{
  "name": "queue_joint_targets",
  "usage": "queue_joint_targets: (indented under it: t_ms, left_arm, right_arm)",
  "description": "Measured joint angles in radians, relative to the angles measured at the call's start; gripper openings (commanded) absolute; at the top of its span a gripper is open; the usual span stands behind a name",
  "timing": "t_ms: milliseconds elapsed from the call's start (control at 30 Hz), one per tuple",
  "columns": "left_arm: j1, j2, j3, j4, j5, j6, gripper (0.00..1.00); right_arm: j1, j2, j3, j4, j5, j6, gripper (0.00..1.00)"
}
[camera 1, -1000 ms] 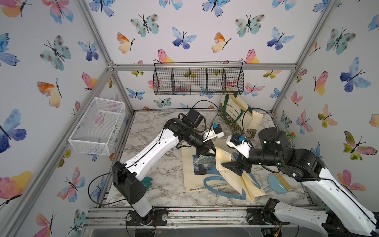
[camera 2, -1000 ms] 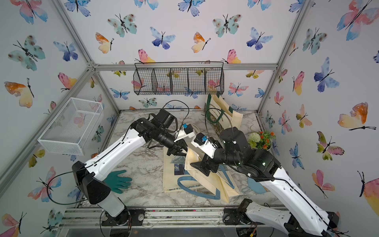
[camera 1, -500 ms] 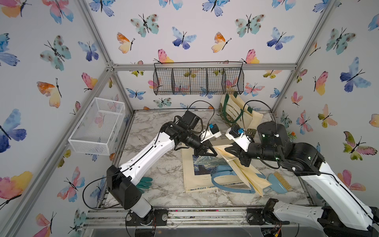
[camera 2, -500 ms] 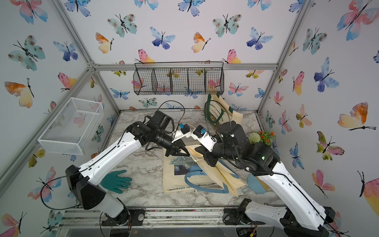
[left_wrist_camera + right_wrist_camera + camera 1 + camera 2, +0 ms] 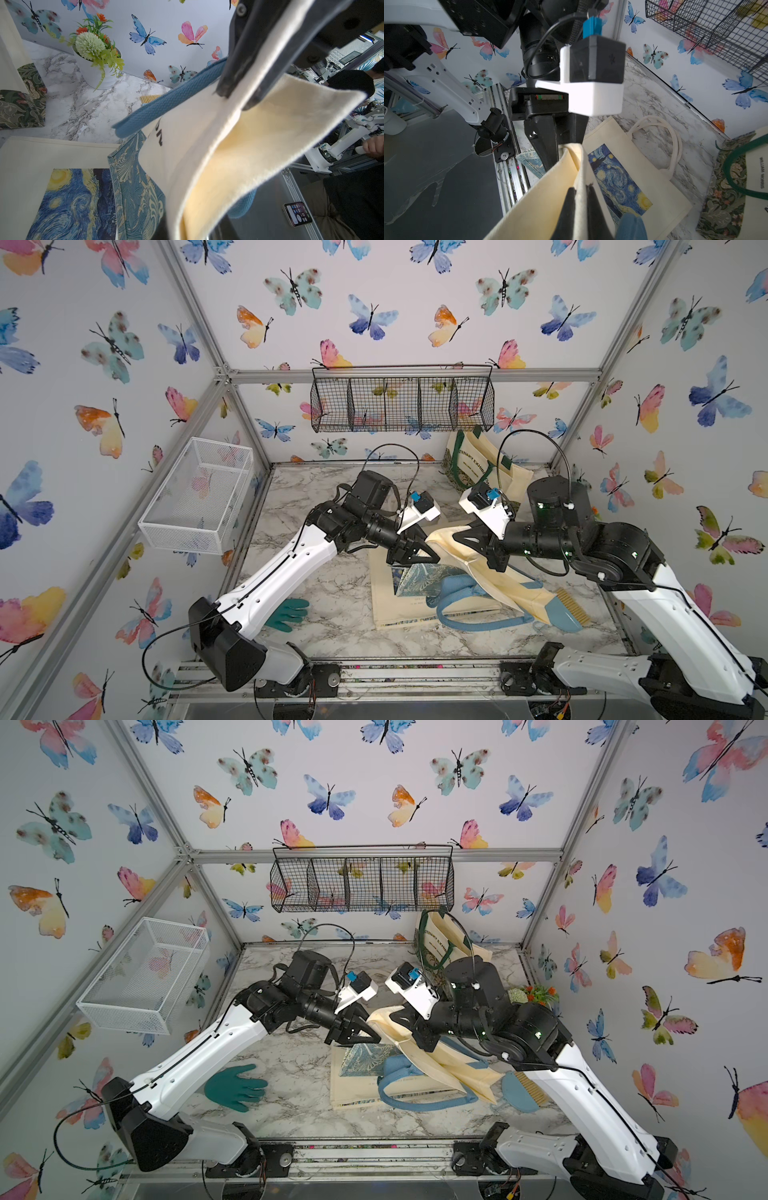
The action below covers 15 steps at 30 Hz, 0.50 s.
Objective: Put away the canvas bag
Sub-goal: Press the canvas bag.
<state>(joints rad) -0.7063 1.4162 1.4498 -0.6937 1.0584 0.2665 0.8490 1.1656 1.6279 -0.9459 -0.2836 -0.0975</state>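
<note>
Holding the canvas bag (image 5: 511,585) up off the worktop (image 5: 316,489) near its middle, one cream end raised, the rest sloping down toward the right front. Clamped onto the bag's upper edge with the right end effector (image 5: 580,192), jaws pressed tight with a fold of cloth between the fingers. Meeting it head-on with the left end effector (image 5: 432,556), tips at the same raised corner. Jaws set close around the cloth there, though hard to tell from the wrist views whether pinching it or only lying against it. Trailing the blue handles (image 5: 457,591) down onto a second tote (image 5: 386,610), flat on the worktop beneath, printed with a starry night sky. Lower end of the bag down by a blue brush (image 5: 567,614) at the right front.

Elsewhere:
- a teal glove (image 5: 286,614) near the left arm's base
- a green-handled tote (image 5: 469,464) leaning at the back wall under a black wire basket (image 5: 403,402)
- a white mesh basket (image 5: 199,497) on the left wall
- a potted flower (image 5: 93,62) at the right back
</note>
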Motion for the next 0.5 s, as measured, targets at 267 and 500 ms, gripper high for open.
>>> queue_joint_targets:
  t_ms: [267,500]
  left_arm:
    - [0.000,0.016,0.035,-0.010,0.003,-0.003,0.26]
    - [0.000,0.031,0.077,-0.074,-0.008,0.052,0.26]
  right_arm:
    - [-0.005,0.040,0.002,0.033,-0.075,0.019,0.02]
    - [-0.005,0.049,0.002,0.032,-0.149,0.009,0.02]
